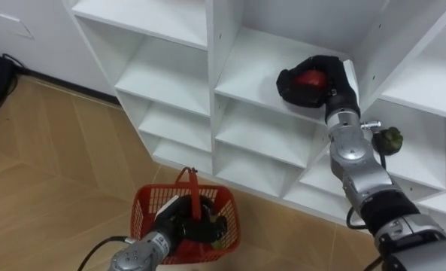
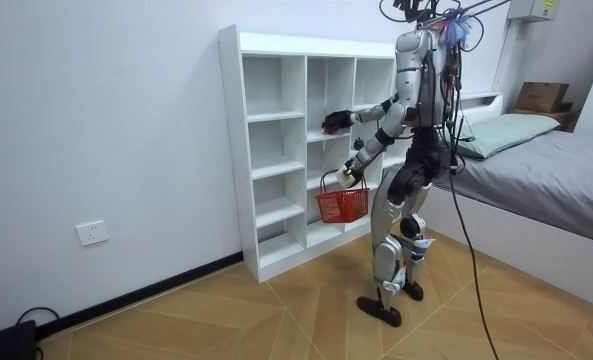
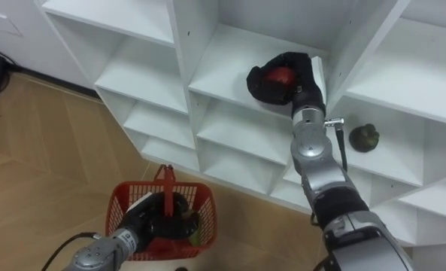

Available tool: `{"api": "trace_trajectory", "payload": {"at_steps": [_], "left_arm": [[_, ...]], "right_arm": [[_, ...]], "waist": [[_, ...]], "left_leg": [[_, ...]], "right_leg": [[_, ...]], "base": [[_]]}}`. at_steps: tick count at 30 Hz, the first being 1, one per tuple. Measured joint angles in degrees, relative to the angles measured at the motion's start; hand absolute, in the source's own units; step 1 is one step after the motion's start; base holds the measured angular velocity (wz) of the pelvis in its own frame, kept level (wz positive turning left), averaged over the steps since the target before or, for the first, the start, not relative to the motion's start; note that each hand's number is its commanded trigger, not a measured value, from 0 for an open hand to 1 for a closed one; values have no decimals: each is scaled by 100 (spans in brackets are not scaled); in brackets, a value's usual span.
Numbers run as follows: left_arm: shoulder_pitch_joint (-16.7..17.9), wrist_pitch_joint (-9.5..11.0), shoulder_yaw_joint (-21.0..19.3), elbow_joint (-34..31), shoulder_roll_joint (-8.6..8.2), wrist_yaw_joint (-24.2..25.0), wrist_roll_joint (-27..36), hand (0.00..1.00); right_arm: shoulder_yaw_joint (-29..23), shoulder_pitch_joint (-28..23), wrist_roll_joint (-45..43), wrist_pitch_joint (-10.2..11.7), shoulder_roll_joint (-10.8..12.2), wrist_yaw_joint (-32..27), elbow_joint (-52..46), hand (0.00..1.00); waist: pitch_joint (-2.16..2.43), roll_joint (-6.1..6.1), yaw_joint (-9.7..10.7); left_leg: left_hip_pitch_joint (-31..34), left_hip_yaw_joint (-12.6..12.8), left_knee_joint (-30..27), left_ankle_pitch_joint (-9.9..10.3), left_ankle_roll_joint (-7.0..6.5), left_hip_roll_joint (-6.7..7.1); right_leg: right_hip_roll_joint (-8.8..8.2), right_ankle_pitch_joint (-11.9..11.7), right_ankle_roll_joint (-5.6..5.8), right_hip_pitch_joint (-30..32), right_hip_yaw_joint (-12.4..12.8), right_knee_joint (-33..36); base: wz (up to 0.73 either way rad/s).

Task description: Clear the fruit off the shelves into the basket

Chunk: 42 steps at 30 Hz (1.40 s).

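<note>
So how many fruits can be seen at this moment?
3. A red fruit sits in the right hand on a shelf; a dark green fruit lies in the compartment to its right; a greenish one is in the red basket, where more may hide.

Doorless closet, one cubby taken up
The closet [image 1: 215,45] is open at the front. The right hand [image 1: 290,89], curled round a red fruit [image 1: 310,77], takes up a middle cubby between two upright dividers; the cubbies to its left are free. A green fruit [image 1: 390,139] lies next door, just beside the forearm. The basket [image 1: 141,214], held by the left hand [image 1: 179,220], hangs before the bottom shelves.
</note>
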<state>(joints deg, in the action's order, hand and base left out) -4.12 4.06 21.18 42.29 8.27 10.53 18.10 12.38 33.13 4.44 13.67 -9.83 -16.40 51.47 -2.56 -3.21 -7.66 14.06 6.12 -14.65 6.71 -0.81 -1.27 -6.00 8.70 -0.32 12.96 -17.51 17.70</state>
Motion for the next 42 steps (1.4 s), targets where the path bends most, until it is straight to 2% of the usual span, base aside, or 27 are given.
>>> {"api": "trace_trajectory", "payload": {"at_steps": [7,13,16,17,20,21,24,33,36,42], "left_arm": [[-25,0,-5,0,-3,2,38,100],[-113,4,-201,-5,-123,0,47,100],[-158,23,-213,-144,-109,-8,42,100],[-160,25,-226,-210,-103,-9,41,100],[-175,65,-295,-325,-104,-7,38,100],[-172,114,-293,-348,-112,-4,38,100],[-173,148,-298,-354,-109,0,36,100],[-177,280,-315,-354,-115,17,37,100],[-170,312,-320,-354,-112,19,39,100],[-171,347,-318,-361,-112,46,38,100]], "right_arm": [[-12,0,-25,2,3,22,-54,100],[-11,-271,-145,-68,13,234,-535,100],[68,-666,-146,-75,5,401,-1081,100],[133,-790,-150,-85,-13,489,-1256,100],[239,-1007,-175,-137,-55,753,-1583,100],[240,-1080,-174,-148,-52,861,-1684,100],[250,-1256,-218,-196,-52,1142,-1903,100],[260,-2114,-494,-285,-119,1735,-2750,100],[264,-2150,-483,-284,-121,1918,-2919,100],[266,-2188,-477,-286,-123,2136,-2974,100]], "waist": [[1,-1,21],[8,-6,121],[31,-7,143],[73,-18,144],[100,-20,193],[105,-22,259],[109,-27,271],[136,-23,465],[164,18,462],[211,98,475]], "left_leg": [[24,-1,-20,0,0,-2],[32,11,-22,0,0,-10],[36,50,-12,0,0,-10],[46,128,4,0,0,-10],[28,195,5,0,0,-9],[20,209,6,0,0,-11],[-23,322,19,1,-1,-23],[-12,368,-11,2,-3,-38],[-9,480,-10,3,-1,-93],[-23,524,-5,4,4,-116]], "right_leg": [[1,0,0,10,2,-7],[10,0,0,16,25,-19],[14,0,0,41,58,-20],[17,0,-1,107,127,2],[19,-7,-10,121,185,12],[19,-7,-10,122,197,13],[20,-10,-14,177,337,78],[68,-36,-43,240,431,94],[107,-100,-70,274,483,84],[106,-114,-84,276,486,74]], "base": [[0],[-1],[-8],[-24],[-13],[0],[-19],[-5],[-18],[-3]]}}
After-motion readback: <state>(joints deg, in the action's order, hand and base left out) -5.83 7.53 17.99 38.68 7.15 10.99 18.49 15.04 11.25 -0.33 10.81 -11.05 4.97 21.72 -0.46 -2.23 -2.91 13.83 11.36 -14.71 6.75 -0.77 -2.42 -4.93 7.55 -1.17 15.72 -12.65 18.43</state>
